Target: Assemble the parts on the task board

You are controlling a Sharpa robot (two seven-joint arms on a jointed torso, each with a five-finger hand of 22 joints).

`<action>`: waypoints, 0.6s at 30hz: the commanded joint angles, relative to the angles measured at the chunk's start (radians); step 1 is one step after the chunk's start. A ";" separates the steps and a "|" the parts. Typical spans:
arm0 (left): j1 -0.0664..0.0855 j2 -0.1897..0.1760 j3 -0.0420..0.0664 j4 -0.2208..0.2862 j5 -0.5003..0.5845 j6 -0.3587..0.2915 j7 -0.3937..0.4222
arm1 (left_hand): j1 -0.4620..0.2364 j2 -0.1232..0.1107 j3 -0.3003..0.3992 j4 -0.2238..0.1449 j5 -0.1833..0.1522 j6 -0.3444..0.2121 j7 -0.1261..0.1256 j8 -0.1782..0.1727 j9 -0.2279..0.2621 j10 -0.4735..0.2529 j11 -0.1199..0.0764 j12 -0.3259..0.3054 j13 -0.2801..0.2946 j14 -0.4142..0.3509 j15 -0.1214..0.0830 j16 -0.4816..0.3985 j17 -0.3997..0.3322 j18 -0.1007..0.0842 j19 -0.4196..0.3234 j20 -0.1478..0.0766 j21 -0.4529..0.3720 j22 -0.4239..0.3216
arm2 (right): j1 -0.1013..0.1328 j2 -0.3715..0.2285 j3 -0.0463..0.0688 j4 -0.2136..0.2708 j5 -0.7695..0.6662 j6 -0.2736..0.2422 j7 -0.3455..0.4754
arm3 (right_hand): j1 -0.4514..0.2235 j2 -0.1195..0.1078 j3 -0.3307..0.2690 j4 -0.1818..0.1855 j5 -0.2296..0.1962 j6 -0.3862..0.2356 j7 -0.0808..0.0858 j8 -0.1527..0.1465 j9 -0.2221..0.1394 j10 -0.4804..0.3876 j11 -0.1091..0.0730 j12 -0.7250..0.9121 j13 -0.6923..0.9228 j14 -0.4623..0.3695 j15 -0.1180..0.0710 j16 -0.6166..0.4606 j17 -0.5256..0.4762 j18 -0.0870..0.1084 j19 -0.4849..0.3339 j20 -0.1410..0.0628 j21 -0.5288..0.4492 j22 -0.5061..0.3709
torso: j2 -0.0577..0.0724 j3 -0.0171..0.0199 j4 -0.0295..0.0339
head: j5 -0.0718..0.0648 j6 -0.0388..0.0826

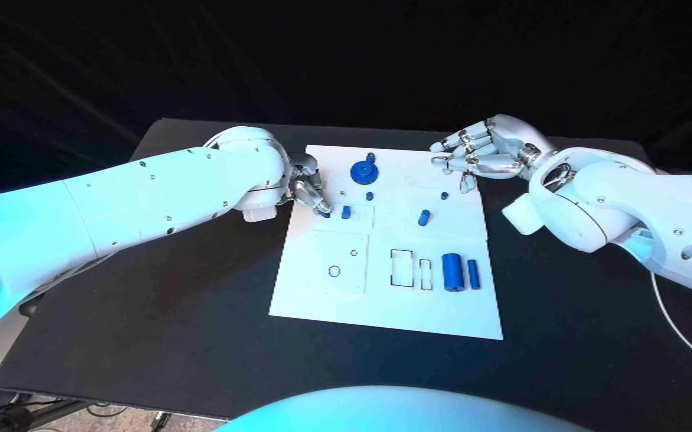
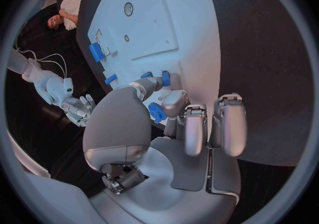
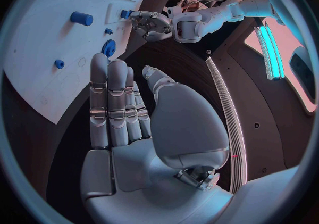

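The white task board (image 1: 325, 292) lies in the middle of the black table. On it a blue gear (image 1: 364, 166) sits at the far edge, small blue pegs (image 1: 371, 195) (image 1: 346, 211) (image 1: 424, 217) (image 1: 464, 184) are scattered across the far half, and a blue cylinder (image 1: 453, 272) and bar (image 1: 473, 272) lie at the near right. My left hand (image 1: 307, 192) hovers over the board's far left, fingers nearly closed, fingertips (image 2: 149, 83) most likely holding a small peg (image 2: 165, 78). My right hand (image 1: 483, 152) floats at the far right corner with straight fingers (image 3: 113, 101) and an empty palm.
Outlined slots (image 1: 411, 267) and a small oval hole (image 1: 335, 270) mark the board's near half. Black table (image 1: 173, 322) surrounds the board on all sides. The gear (image 3: 108, 48) and a peg (image 3: 82, 18) lie ahead of my right hand's fingertips.
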State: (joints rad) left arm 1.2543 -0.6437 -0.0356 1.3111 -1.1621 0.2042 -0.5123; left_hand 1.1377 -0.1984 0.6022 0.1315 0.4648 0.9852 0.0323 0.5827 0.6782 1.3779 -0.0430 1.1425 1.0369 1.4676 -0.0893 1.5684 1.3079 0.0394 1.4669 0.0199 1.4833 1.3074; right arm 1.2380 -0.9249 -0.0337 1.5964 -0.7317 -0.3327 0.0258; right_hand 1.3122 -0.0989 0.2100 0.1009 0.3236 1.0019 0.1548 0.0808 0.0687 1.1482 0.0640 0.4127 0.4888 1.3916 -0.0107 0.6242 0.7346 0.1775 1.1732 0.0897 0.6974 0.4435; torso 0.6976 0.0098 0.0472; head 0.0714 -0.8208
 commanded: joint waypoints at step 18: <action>-0.006 0.016 -0.006 -0.019 0.014 0.042 -0.043 | -0.091 0.028 -0.062 -0.074 0.001 0.048 -0.025 -0.031 -0.018 0.019 -0.013 0.014 0.020 0.103 -0.015 0.002 0.263 -0.012 0.052 -0.011 0.001 0.172 | -0.001 0.000 0.000 0.004 -0.001 0.015 0.006 | -0.007 0.004 -0.003 0.003 0.004 -0.010 0.000 -0.003 0.001 -0.005 0.003 0.005 -0.001 -0.004 -0.001 -0.006 0.001 0.006 0.009 0.001 -0.007 -0.001 | 0.000 0.0008 -0.0007 | -0.001 -0.004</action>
State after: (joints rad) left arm 1.2563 -0.6308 -0.0349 1.2943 -1.1541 0.2116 -0.5250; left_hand 1.0518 -0.1743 0.5460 0.0551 0.4690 1.0189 0.0122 0.5569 0.6615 1.3993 -0.0538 1.1536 1.0565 1.4674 -0.0967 1.5684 1.3077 0.0394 1.4654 0.0139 1.4833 1.3074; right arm 1.2380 -0.9253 -0.0337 1.5981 -0.7311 -0.3317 0.0257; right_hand 1.3122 -0.0989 0.2100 0.1009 0.3235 1.0019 0.1548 0.0808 0.0687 1.1482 0.0640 0.4127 0.4889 1.3916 -0.0107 0.6242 0.7345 0.1775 1.1732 0.0897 0.6974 0.4435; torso 0.6975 0.0102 0.0479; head 0.0702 -0.8249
